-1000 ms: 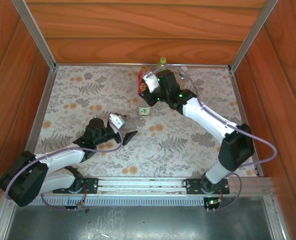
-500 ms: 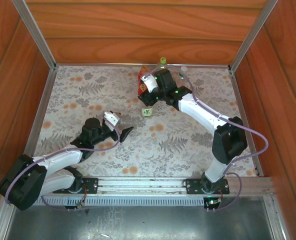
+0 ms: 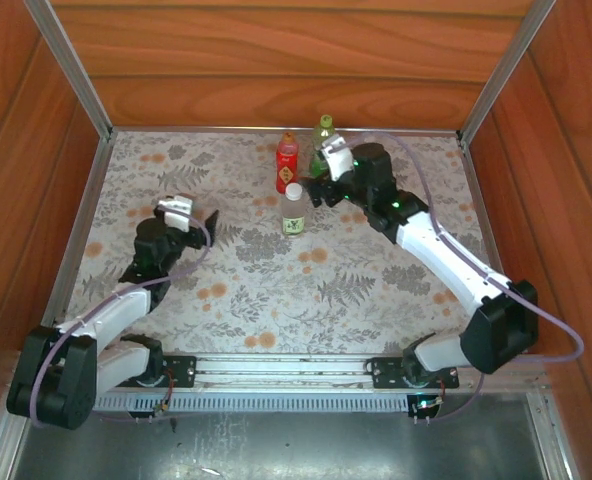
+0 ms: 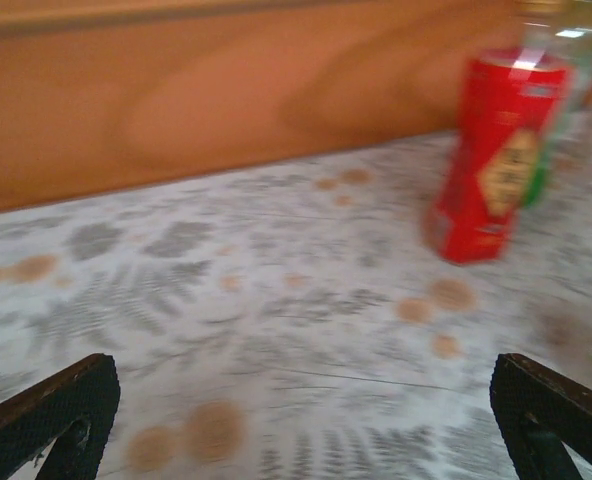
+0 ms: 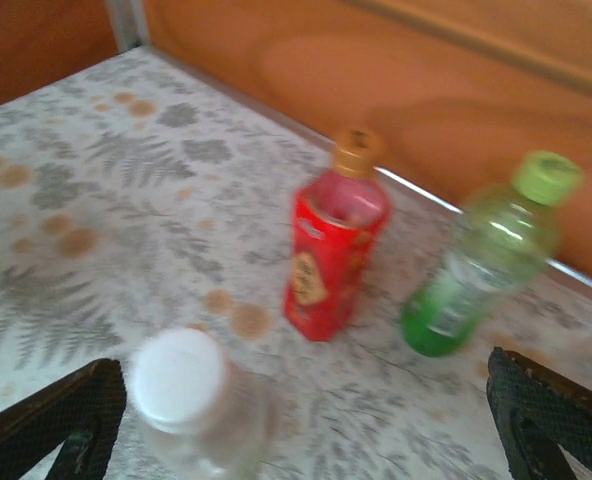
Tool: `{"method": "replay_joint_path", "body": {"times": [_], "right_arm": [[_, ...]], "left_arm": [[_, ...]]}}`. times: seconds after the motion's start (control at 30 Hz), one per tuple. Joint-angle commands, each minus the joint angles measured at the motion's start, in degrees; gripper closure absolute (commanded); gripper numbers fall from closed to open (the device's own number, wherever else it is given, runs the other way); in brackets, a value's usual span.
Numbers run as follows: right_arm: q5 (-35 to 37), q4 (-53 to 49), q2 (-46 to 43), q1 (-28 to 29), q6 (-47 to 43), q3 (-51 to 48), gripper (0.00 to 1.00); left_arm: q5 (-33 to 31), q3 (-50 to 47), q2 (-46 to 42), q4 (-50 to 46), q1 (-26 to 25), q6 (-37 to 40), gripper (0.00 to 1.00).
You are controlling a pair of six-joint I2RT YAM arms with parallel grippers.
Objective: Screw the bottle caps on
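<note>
My L claw (image 3: 204,218) is out on the left part of the counter (image 3: 376,270), high over the flower cloth and well apart from the bottles. It's wide open w/ nothing in it. In my L wrist cam the two black fingers (image 4: 46,420) sit at the bottom corners & there's just cloth btw them. That pic is blurry. Far ahead on the right I see the red bottle (image 4: 496,160) standing up near the wood wall (image 4: 226,90)

From the top cam, the red bottle is near the back, about mid counter, w/ its orange cap (image 3: 288,138) on top. Just in front of it, closer to me, is the clear bottle (image 3: 294,213) w/ a green label & a white cap (image 3: 294,190) on. It's standing up too. The green bottle (image 3: 325,135) is at the back edge, just right of the red one, w/ a yellow-green cap (image 3: 325,120) on

My R claw (image 3: 318,185) is just right of the clear bottle & in front of the green bottle. It's close to both, but I see a small gap. It's wide open & holds nothing. In my R wrist cam its fingers are at the bottom corners. The white cap is low on the left btw them, the red bottle is in the middle & the green bottle is to the right by the wall. All 3 caps sit on their bottles. I can't tell how tight they are
</note>
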Motion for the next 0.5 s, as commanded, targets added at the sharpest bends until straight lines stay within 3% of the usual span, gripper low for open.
{"method": "replay_joint_path", "body": {"times": [0.0, 0.1, 0.23, 0.47], "right_arm": [[5.1, 9.6, -3.0, -3.7, 0.3, -8.5, 0.02], [8.1, 17.1, -6.4, -7.6, 0.6, -18.6, 0.02], [10.9, 25.7, -7.7, -12.3, 0.3, -29.0, 0.02], [6.6, 40.1, -1.9, -22.1, 3.4, -38.5, 0.02]], "left_arm": [[-6.2, 0.0, -0.5, -3.4, 5.3, 0.9, 0.00], [-8.8, -0.6, 2.3, -3.3, 8.8, 1.6, 0.00], [-7.3, -0.3, 9.0, 0.1, 11.6, 1.1, 0.00], [-4.2, 1.1, 19.4, 11.7, 14.8, -2.6, 0.00]]}}
